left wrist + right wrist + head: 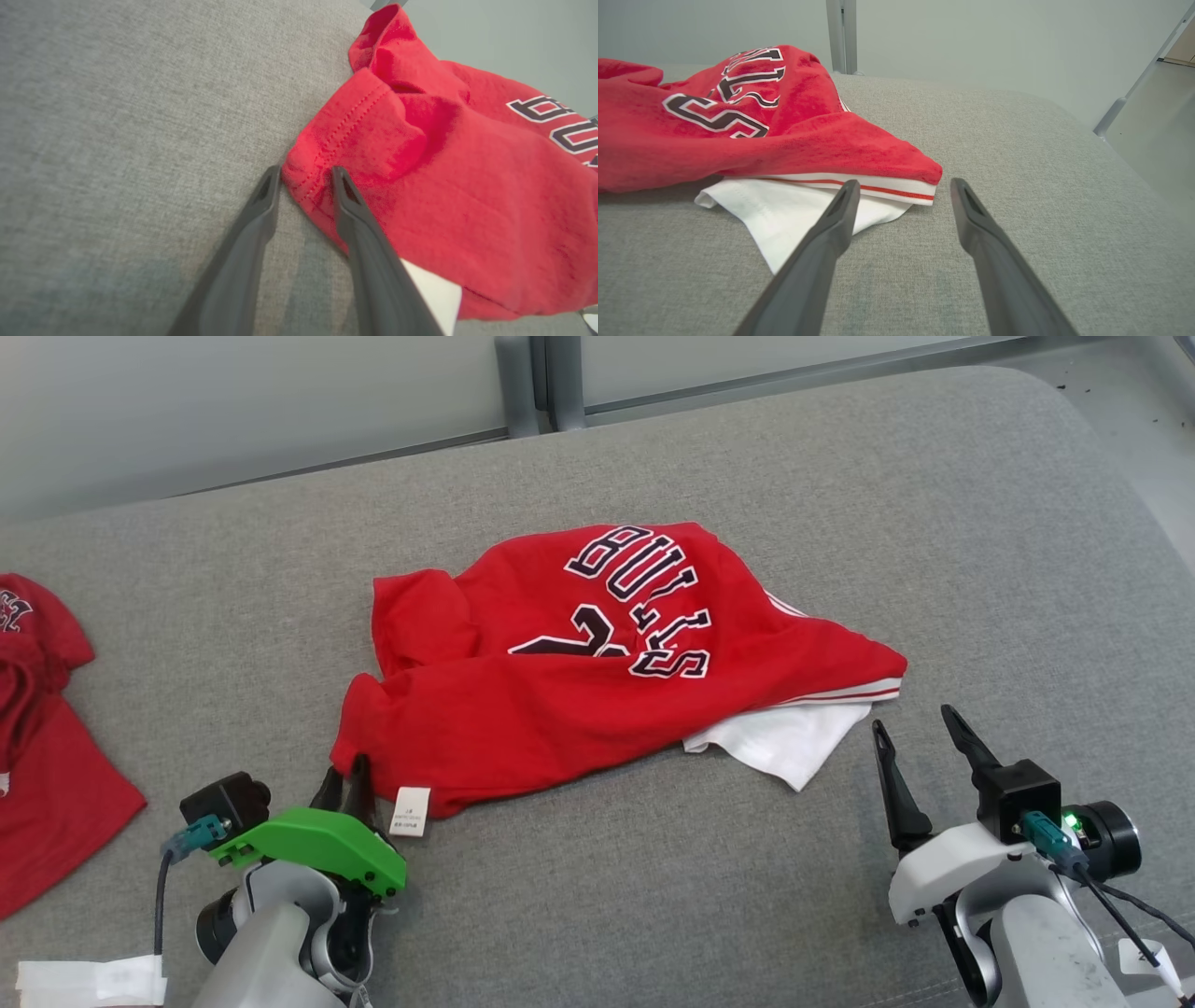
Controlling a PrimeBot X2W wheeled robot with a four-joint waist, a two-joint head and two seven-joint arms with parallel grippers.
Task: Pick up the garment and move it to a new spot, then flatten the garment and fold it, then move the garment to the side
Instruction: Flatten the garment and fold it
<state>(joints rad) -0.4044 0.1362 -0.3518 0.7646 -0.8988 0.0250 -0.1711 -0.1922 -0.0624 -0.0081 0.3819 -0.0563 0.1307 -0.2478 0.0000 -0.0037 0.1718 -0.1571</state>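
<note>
The left gripper (344, 782) (306, 179) has its two dark, tapered fingers partly apart and set astride the near corner of the garment (560, 709) (467, 210) (668, 149). In the left wrist view one tip touches the stitched hem edge from the outside and the other rests on the red cloth, so the corner fills the gap between them, bunched but not flattened. The right gripper (913, 721) (903, 186) stands wide apart and holds nothing. Its tips are just short of the garment's other end. In the right wrist view one finger crosses in front of a white layer (784, 742) (784, 210) that sticks out from under the red. The other finger is over bare grey cushion (840, 523). The garment is a soft red knit jersey, crumpled and folded over itself, with dark white-edged block lettering (644, 607) lying beyond both grippers. A white ribbed band with a red stripe (887, 186) edges it right ahead of the right gripper's fingers. A small white label (411, 810) hangs from the hem just beside the left gripper, on the side toward the right one. The cushion is a coarse woven grey fabric. Another red garment (47, 784) lies well out past the left gripper's outer side, and a glossy green cover (313, 845) caps the left wrist behind the fingers.
</note>
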